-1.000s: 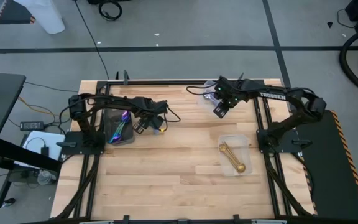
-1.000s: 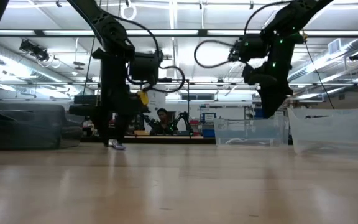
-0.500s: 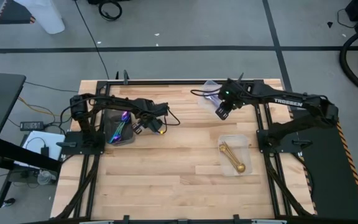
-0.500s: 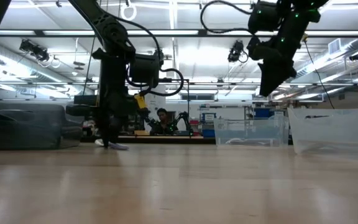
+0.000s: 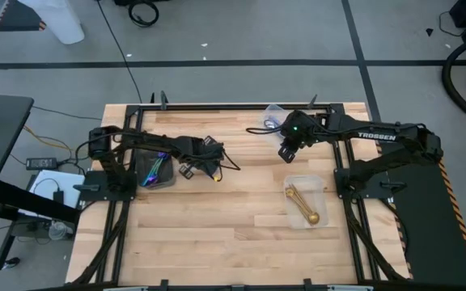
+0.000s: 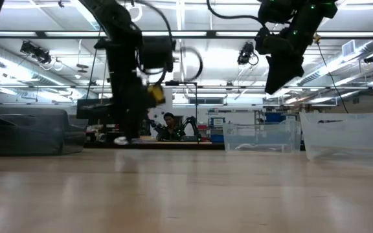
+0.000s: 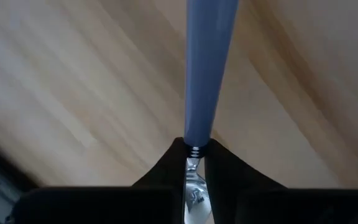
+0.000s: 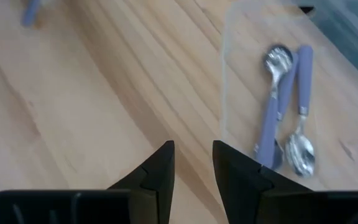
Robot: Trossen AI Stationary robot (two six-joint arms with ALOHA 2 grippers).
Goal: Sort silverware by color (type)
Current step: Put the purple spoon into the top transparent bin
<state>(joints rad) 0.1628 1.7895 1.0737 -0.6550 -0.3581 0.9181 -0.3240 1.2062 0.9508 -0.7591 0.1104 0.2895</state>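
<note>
On right arm [image 5: 379, 136]: "TROSSEN" lettering.

On the table [image 5: 233, 234]: a tray [image 5: 157, 171] of spoons at the left edge, a container with spoons [image 5: 303, 202] toward the right, another container [image 8: 328, 74] at the far side holding three spoons [image 8: 284, 118]. Between tray and far container, near the tray, the left pincer [image 5: 204, 170], clamped on a spoon [image 7: 207, 68]. Above the table just before the far container, the right pincer [image 5: 287, 152], fingers apart.

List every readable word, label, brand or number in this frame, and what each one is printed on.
"TROSSEN": white lettering on the right arm's forearm link, high view.
Yellow tag on the left arm near its wrist, low view: too blurred to read.
Background signs in the low view: too small to read.
Nothing else legible; both wrist views show no text.
</note>
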